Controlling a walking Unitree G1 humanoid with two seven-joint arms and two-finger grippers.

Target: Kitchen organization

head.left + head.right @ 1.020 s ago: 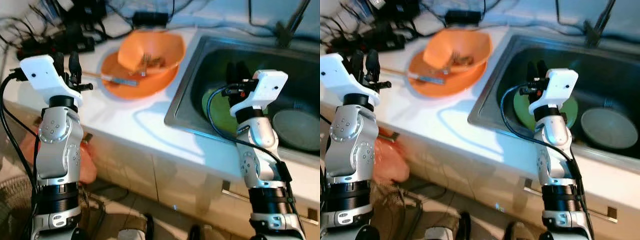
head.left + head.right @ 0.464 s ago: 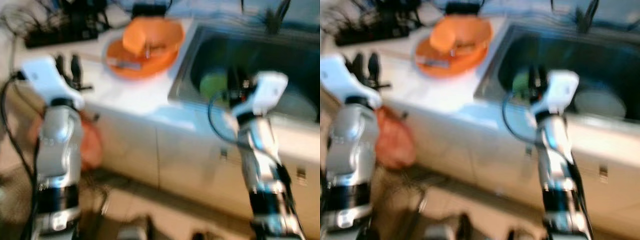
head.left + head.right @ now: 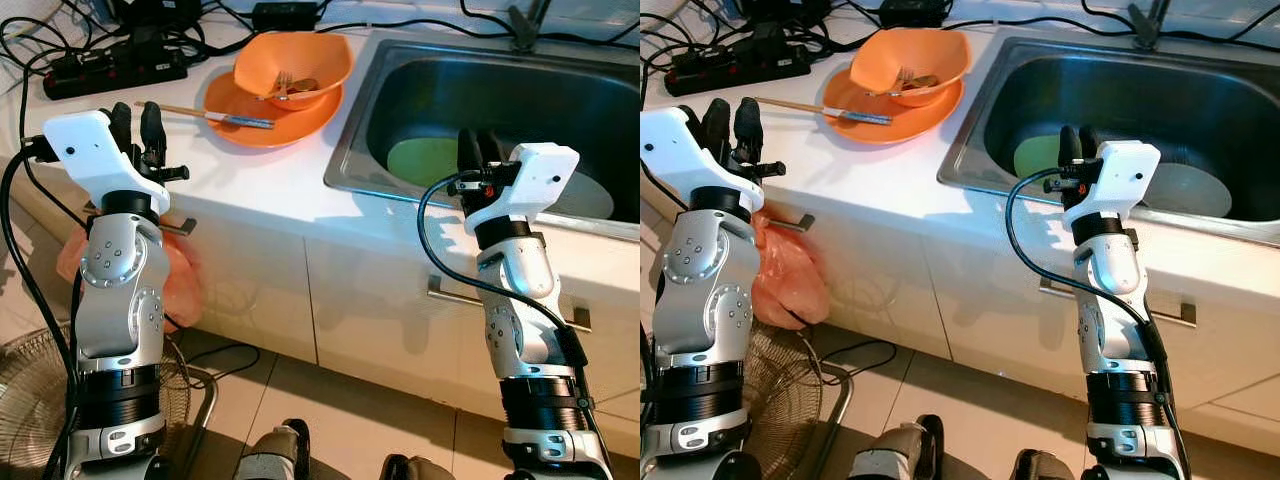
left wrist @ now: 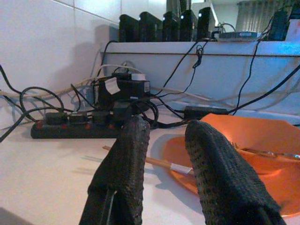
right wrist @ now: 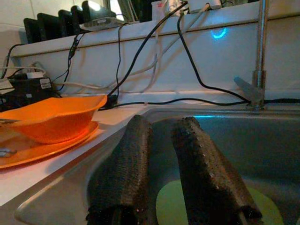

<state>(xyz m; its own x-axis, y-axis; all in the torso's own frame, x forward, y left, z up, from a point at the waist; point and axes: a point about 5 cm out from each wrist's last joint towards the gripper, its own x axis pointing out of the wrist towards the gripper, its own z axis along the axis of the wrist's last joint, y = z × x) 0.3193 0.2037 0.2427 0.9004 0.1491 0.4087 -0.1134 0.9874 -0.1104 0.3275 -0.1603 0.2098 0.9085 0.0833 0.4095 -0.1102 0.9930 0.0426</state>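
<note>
Left gripper (image 3: 138, 122): raised at the counter's front edge, left of the orange dishes; its two black fingers stand a small gap apart and grip nothing.
Right gripper (image 3: 478, 150): raised at the front rim of the sink; fingers nearly parallel with a narrow gap, empty.
Orange bowl (image 3: 293, 68): glossy, wavy-rimmed, sitting tilted on an orange plate (image 3: 232, 118) on the white counter (image 3: 265, 185), just left of the sink.
Fork (image 3: 281, 88): metal, lying inside the bowl with a spoon.
Chopsticks (image 3: 212, 115): wooden pair with a pale band, lying across the plate's left rim and out onto the counter.
Sink (image 3: 352, 140): stainless steel, deep and dark; a tap base (image 3: 524, 25) stands behind it, its top cut off by the frame.
Green plate (image 3: 422, 160): flat on the sink floor, partly covered by the right gripper.
Grey plate (image 3: 1180, 190): beside the green one, half hidden by the right wrist housing.
Power strip (image 3: 110, 72): black, at the back left of the counter amid tangled cables.
Below the counter: an orange plastic bag (image 3: 785, 272) hangs from a cabinet handle behind the left arm; a fan grille (image 3: 30, 400) stands on the tiled floor.
</note>
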